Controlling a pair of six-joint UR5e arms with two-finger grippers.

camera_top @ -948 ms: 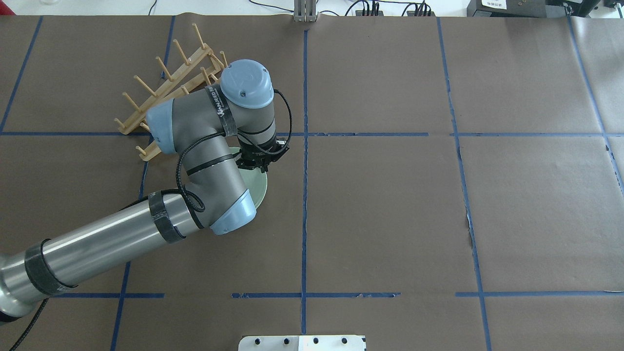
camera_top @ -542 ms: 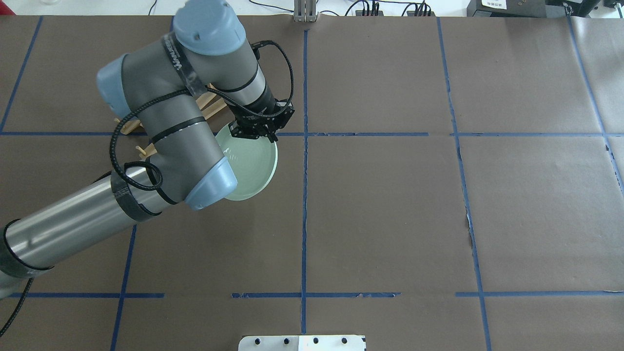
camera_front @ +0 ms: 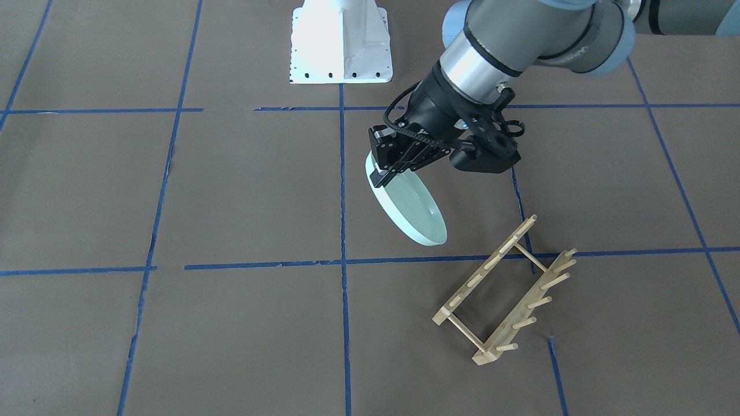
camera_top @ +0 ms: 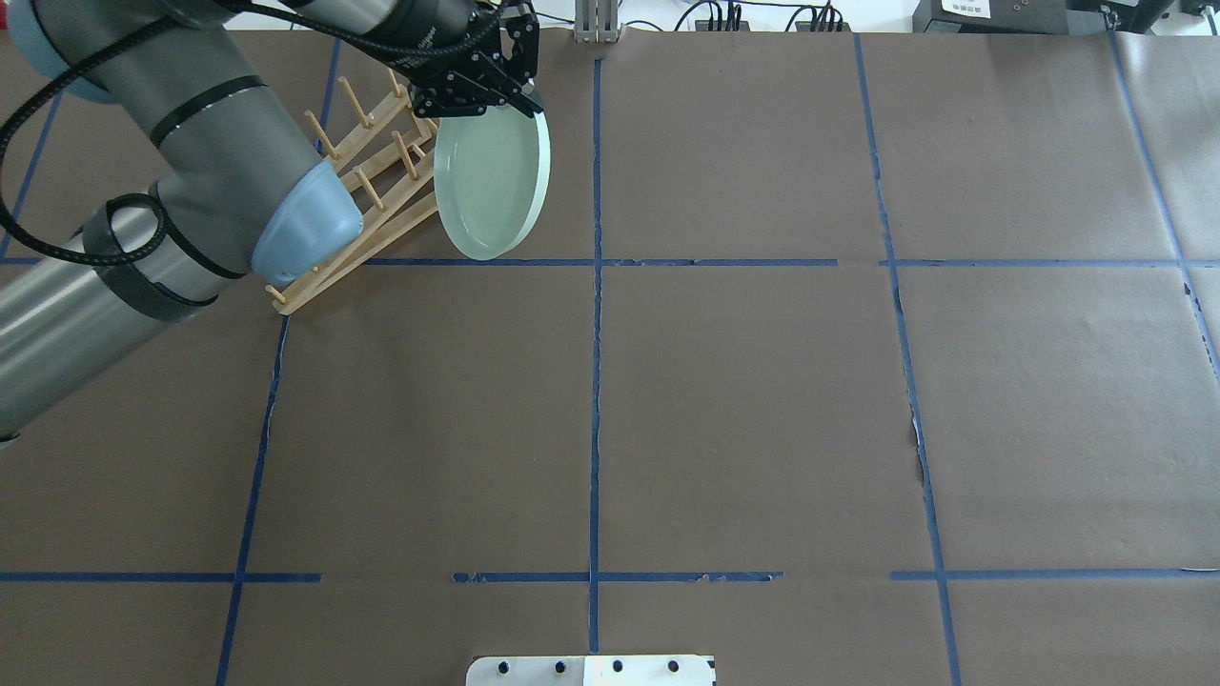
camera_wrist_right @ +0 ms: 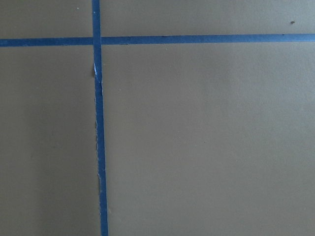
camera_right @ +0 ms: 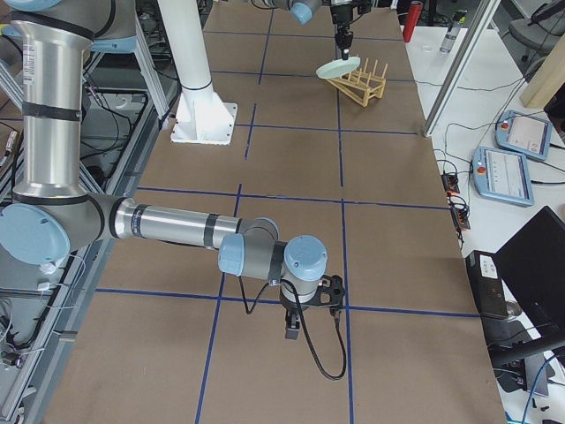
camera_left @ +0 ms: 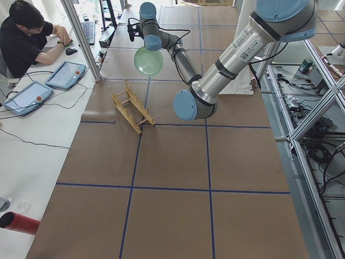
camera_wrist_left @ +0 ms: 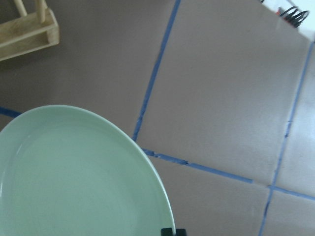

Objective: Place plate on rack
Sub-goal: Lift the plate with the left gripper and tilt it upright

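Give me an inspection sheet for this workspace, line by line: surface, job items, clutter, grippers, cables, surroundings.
surface: table covered in brown paper with a blue tape grid; tape frayed in places.
job's things: plate held in the air, tilted on edge, beside the rack and not in it; the rack holds nothing.
clutter: nothing seen.
grippers: left gripper shut on the plate's rim; right gripper low over the table, far from both; cannot tell if it is open or shut.
cables: black cable looped along the left arm.
surroundings: person seated at a side desk with tablets.
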